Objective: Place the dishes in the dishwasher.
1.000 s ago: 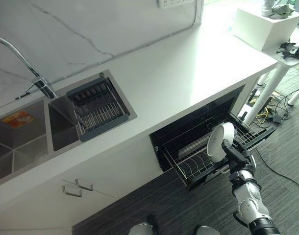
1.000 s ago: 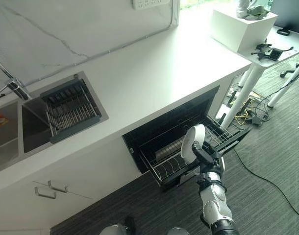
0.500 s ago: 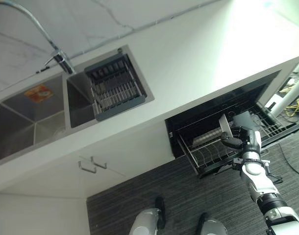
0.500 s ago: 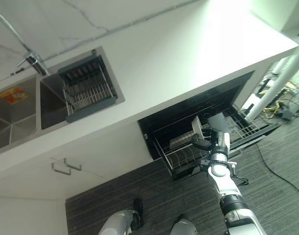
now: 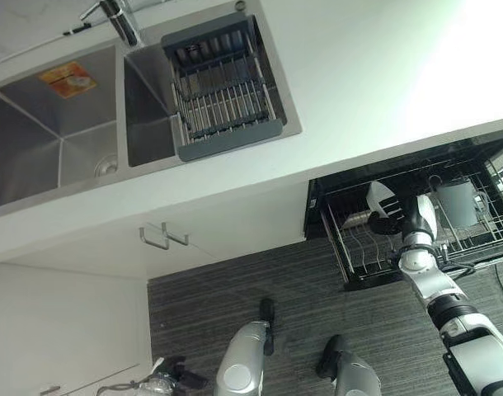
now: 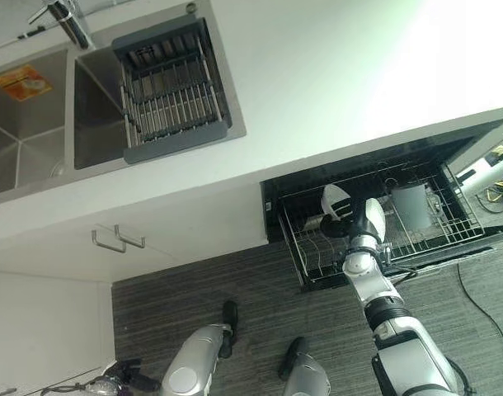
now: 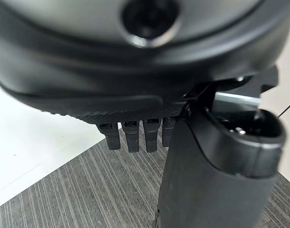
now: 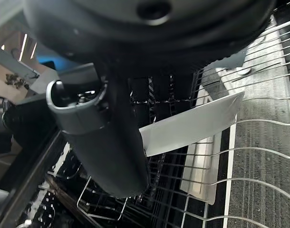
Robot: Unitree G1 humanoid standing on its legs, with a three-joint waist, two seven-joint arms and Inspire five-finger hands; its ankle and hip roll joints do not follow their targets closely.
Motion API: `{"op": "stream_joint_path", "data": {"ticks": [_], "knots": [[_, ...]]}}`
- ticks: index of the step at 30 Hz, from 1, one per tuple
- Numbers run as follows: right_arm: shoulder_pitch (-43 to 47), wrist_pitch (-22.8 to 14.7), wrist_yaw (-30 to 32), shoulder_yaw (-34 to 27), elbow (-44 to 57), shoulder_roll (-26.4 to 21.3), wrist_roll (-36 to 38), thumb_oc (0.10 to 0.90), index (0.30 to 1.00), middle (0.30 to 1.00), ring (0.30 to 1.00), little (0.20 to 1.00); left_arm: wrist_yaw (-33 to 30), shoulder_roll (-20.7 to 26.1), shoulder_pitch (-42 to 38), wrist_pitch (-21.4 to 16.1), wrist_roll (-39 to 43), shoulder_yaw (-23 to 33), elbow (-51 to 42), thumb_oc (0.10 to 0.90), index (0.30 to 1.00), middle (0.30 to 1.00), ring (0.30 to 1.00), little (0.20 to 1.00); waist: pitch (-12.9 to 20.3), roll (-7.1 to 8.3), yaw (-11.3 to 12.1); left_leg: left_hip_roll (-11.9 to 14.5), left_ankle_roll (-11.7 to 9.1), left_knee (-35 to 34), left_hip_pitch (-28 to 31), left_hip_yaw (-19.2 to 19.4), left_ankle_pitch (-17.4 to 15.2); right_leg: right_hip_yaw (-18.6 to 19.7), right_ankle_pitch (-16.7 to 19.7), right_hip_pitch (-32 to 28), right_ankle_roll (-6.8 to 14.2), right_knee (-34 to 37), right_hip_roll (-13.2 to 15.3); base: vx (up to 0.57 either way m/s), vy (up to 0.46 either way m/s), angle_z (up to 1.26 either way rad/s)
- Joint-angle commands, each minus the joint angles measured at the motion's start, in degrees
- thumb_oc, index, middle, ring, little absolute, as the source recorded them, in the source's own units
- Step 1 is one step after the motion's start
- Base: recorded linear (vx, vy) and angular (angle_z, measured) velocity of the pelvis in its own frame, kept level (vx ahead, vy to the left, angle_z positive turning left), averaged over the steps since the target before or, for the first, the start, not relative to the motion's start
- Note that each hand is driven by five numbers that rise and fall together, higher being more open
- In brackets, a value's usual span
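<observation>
The right hand [image 5: 397, 224] is extended over the pulled-out wire dishwasher rack [image 5: 482, 239], with its thumb and fingers clamped on the rim of a round white plate [image 5: 380, 198]. The plate stands on edge, tilted, directly ahead of the hand and above the row of upright wire tines [image 5: 360, 252] at the rack's near-left part. In the right wrist view the thumb [image 8: 107, 142] lies across the plate [image 8: 192, 126], and the plate's lower edge sits among the tines; whether it rests on the rack floor cannot be determined.

Beyond the hand, further along the rack, a grey cylindrical cup [image 5: 458, 202] stands in the wire frame, well apart from the plate. The black dishwasher cavity [image 6: 350, 177] opens under the white countertop [image 5: 359, 74] behind the hand.

The left hand [image 7: 135, 135] hangs above grey striped carpet [image 7: 73, 199] with its fingers straight and holding nothing.

Far from both hands, a grey draining basket [image 5: 223, 91] sits across the steel sink [image 5: 54, 140].
</observation>
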State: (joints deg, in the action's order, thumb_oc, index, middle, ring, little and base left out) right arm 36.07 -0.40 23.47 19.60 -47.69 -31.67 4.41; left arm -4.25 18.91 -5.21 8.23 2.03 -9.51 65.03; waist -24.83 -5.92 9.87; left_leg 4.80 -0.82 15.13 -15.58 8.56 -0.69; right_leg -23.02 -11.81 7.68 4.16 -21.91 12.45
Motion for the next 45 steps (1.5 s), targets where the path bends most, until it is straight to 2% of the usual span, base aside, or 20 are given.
{"op": "stream_joint_path", "data": {"ticks": [1, 4, 5, 6, 10, 13, 14, 19, 20, 22, 24, 25, 30, 34, 37, 38, 39, 41, 42, 45], "knots": [[6.63, -1.0, 2.41, 1.08, -0.01, -4.01, -2.59, 0.4, 0.3, 0.3, 0.3, 0.3, -0.46, 3.74, 1.22, -0.17, 2.39, -2.47, 1.5, 0.8, 0.9, 0.9, 0.9, 0.9, 1.7, 0.24, 0.58, 0.88, -1.98, 2.06, -0.03, 0.24, -7.95, 0.17, 0.99, -0.36, 1.66, 4.72, 0.03, -0.11, -0.035, 0.12], [8.78, 0.96, 0.35, 1.98, -3.44, -4.12, -0.6, 0.4, 0.3, 0.3, 0.3, 0.3, -0.4, 3.73, 0.19, -0.06, 3.06, -2.96, 1.46, 0.8, 0.9, 0.9, 0.9, 0.9, 0.8, -0.09, 1.4, 0.75, -2.02, 2.06, -1.23, -0.25, -7.57, -0.32, 1.15, 0.41, 1.47, 4.72, -0.18, -0.07, -0.033, 0.15], [9.93, 2.79, -2.89, 2.12, -6.73, -3.54, 3.1, 0.4, 0.3, 0.3, 0.3, 0.3, -0.76, 3.82, -0.3, -0.21, 3.52, -3.38, 1.58, 0.8, 0.9, 0.9, 0.9, 0.9, 0.09, -0.33, 2.09, 0.67, -1.99, 2.06, -2.09, -0.46, -7.22, -0.78, 1.26, 0.95, 1.4, 4.6, -0.27, -0.05, -0.037, 0.16], [10.11, 3.07, -3.25, 2.21, -7.59, -3.29, 4.2, 0.8, 0.9, 0.9, 0.9, 0.9, -0.78, 3.88, -0.45, -0.39, 3.56, -3.36, 1.75, 0.8, 0.9, 0.9, 0.9, 0.9, -0.01, -0.4, 2.22, 0.68, -1.95, 2.06, -2.36, -0.46, -7.13, -0.82, 1.2, 1.28, 1.39, 4.32, -0.23, -0.06, -0.041, 0.07], [10.81, 5.51, -15.18, 1.91, -10.9, -2.29, 10.8, 0.8, 0.9, 0.9, 0.9, 0.9, -0.38, 3.94, -0.87, -0.45, 4.06, -3.8, 2.16, 0.8, 0.9, 0.9, 0.9, 0.9, -0.48, -0.44, 2.58, 0.6, -2.09, 2.06, -2.87, -0.71, -6.89, -0.86, 0.72, 1.84, 1.21, 3.51, -0.37, 0.0, 0.006, 0.13], [9.82, 12.71, -28.45, 2.18, -13.56, -0.64, 11.83, 0.8, 0.9, 0.9, 0.9, 0.9, 0.31, 4.05, -1.0, -0.69, 3.69, -3.28, 2.53, 0.8, 0.9, 0.9, 0.9, 0.9, -0.37, 0.03, 3.06, 0.64, -2.01, 2.06, -2.84, -0.75, -6.89, -0.92, 0.65, 1.51, 1.23, 3.66, -0.42, 0.01, 0.001, 0.02], [8.6, 13.36, -30.65, 2.84, -14.22, -0.05, 11.73, 0.8, 0.9, 0.9, 0.9, 0.9, 0.36, 4.19, -1.29, -0.57, 3.48, -3.15, 2.56, 0.8, 0.9, 0.9, 0.9, 0.9, -0.34, 0.39, 3.27, 0.78, -1.97, 2.06, -2.75, -0.7, -6.9, -1.09, 0.81, 1.19, 1.31, 3.92, -0.5, 0.04, -0.052, 0.01], [6.7, 13.84, -33.32, 2.79, -16.29, -0.04, 12.0, 0.8, 0.9, 0.9, 0.9, 0.9, 0.49, 5.29, -1.54, -0.51, 2.09, -2.65, 2.63, 0.8, 0.9, 0.9, 0.9, 0.9, 0.51, 2.19, 4.04, 1.48, -1.98, 2.06, -2.06, -0.52, -7.35, -1.92, 0.8, -0.8, 1.54, 4.72, -1.09, 0.06, -0.085, 0.01], [6.23, 12.21, -35.26, 2.17, -16.29, -0.11, 15.13, 0.8, 0.9, 0.9, 0.9, 0.9, 0.22, 5.6, -1.26, -0.14, 1.56, -2.27, 2.32, 0.8, 0.9, 0.9, 0.9, 0.9, 0.79, 2.8, 4.34, 1.69, -2.1, 2.06, -1.61, -0.49, -7.33, -2.26, 0.89, -1.51, 1.57, 4.72, -1.23, 0.1, -0.104, 0.0], [6.35, 13.09, -35.11, 1.07, -15.67, 0.5, 19.43, 0.8, 0.9, 0.9, 0.9, 0.9, -0.11, 6.0, -0.94, 0.19, 0.99, -1.99, 2.17, 0.8, 0.9, 0.9, 0.9, 0.9, 1.01, 3.36, 4.59, 1.75, -2.09, 2.06, -0.98, -0.36, -7.41, -2.48, 0.92, -2.29, 1.65, 4.72, -1.29, 0.11, -0.104, 0.08], [5.59, 13.2, -31.26, -1.01, -11.71, 0.91, 25.72, 0.8, 0.9, 0.9, 0.9, 0.9, -0.25, 7.38, -0.06, 1.48, 0.18, -0.66, 1.18, 0.8, 0.9, 0.9, 0.9, 0.9, 1.19, 4.47, 4.72, 2.08, -1.93, 2.06, -0.47, -0.13, -7.56, -2.51, 1.02, -2.86, 1.77, 4.72, -1.6, 0.09, -0.135, 0.04], [5.45, 13.05, -30.91, -1.17, -11.3, 0.9, 25.98, 0.8, 0.9, 0.9, 0.9, 0.9, -0.21, 7.52, 0.07, 1.52, 0.11, -0.51, 1.15, 0.8, 0.9, 0.9, 0.9, 0.9, 1.21, 4.56, 4.7, 2.12, -1.91, 2.06, -0.44, -0.1, -7.58, -2.48, 1.02, -2.89, 1.78, 4.72, -1.64, 0.04, -0.102, -0.05], [2.02, 7.76, -23.65, -3.8, 1.89, 0.05, 30.69, 0.8, 0.9, 0.9, 0.9, 0.9, -0.46, 7.3, 2.44, 0.83, 1.35, 1.32, 1.35, 0.8, 0.9, 0.9, 0.9, 0.9, 0.77, 5.01, 2.57, 2.91, -1.81, 2.06, 0.12, 0.67, -7.57, -1.01, 0.92, -2.75, 1.6, 4.72, -2.55, 0.01, -0.005, -0.05], [-3.53, 3.85, -18.83, -8.59, 19.01, 0.08, 31.19, 0.8, 0.9, 0.9, 0.9, 0.9, -1.03, 5.54, 4.46, 0.25, 3.32, 2.85, 0.64, 0.8, 0.9, 0.9, 0.9, 0.9, -0.18, 4.55, -0.18, 3.24, -1.57, 2.06, 0.04, 1.62, -7.42, 0.9, 0.59, -2.02, 1.32, 4.72, -2.76, -0.04, 0.062, -0.21], [-6.7, -0.08, -18.44, -10.65, 27.46, 0.36, 30.5, 0.8, 0.9, 0.9, 0.9, 0.9, -1.08, 4.68, 5.66, -0.36, 3.75, 3.79, 0.25, 0.8, 0.9, 0.9, 0.9, 0.9, -0.53, 4.31, -1.36, 3.28, -1.41, 2.06, -0.01, 2.04, -7.42, 1.76, 0.5, -1.6, 1.34, 4.72, -2.74, -0.05, 0.069, -0.21], [-7.64, -5.14, -17.1, -11.55, 32.16, 0.58, 29.44, 0.8, 0.9, 0.9, 0.9, 0.9, -1.3, 3.99, 6.26, -0.91, 3.89, 4.31, 0.21, 0.8, 0.9, 0.9, 0.9, 0.9, -0.65, 4.13, -1.97, 3.28, -1.38, 2.06, -0.09, 2.21, -7.35, 2.18, 0.47, -1.33, 1.33, 4.72, -2.69, -0.11, 0.102, -0.19], [-8.97, -7.79, -15.46, -12.8, 37.35, 1.13, 26.69, 0.8, 0.9, 0.9, 0.9, 0.9, -1.48, 3.21, 6.76, -1.41, 4.29, 4.85, 0.31, 0.8, 0.9, 0.9, 0.9, 0.9, -0.71, 3.72, -2.8, 3.68, -1.05, 2.06, -0.75, 2.76, -6.27, 1.96, 1.39, -0.55, 0.83, 4.72, -2.8, -0.1, 0.111, -0.17], [-9.99, -8.22, -15.56, -13.6, 40.45, 1.2, 25.32, 0.8, 0.9, 0.9, 0.9, 0.9, -1.49, 2.69, 7.08, -1.58, 4.42, 5.21, 0.22, 0.8, 0.9, 0.9, 0.9, 0.9, -0.69, 3.67, -3.35, 3.62, -1.07, 2.06, -0.72, 2.96, -6.33, 2.28, 1.37, -0.39, 0.89, 4.72, -2.67, -0.06, 0.094, -0.15], [-12.89, -8.38, -15.58, -15.15, 46.26, 0.71, 24.19, 0.8, 0.9, 0.9, 0.9, 0.9, -1.9, 1.59, 7.73, -1.9, 4.73, 5.5, -0.02, 0.8, 0.9, 0.9, 0.9, 0.9, -0.64, 3.56, -4.24, 3.56, -1.01, 2.06, -0.65, 3.43, -6.51, 2.83, 1.33, -0.09, 0.94, 4.72, -2.4, -0.03, 0.099, -0.21], [-16.5, -12.33, -13.72, -17.28, 51.1, 0.46, 23.05, 0.8, 0.9, 0.9, 0.9, 0.9, -1.97, 0.48, 9.17, -3.3, 4.93, 6.21, 0.4, 0.8, 0.9, 0.9, 0.9, 0.9, -0.44, 3.56, -5.29, 3.61, -1.0, 2.06, -0.36, 4.31, -6.8, 3.51, 1.2, 0.14, 1.13, 4.72, -2.01, -0.02, 0.073, -0.12]]}}
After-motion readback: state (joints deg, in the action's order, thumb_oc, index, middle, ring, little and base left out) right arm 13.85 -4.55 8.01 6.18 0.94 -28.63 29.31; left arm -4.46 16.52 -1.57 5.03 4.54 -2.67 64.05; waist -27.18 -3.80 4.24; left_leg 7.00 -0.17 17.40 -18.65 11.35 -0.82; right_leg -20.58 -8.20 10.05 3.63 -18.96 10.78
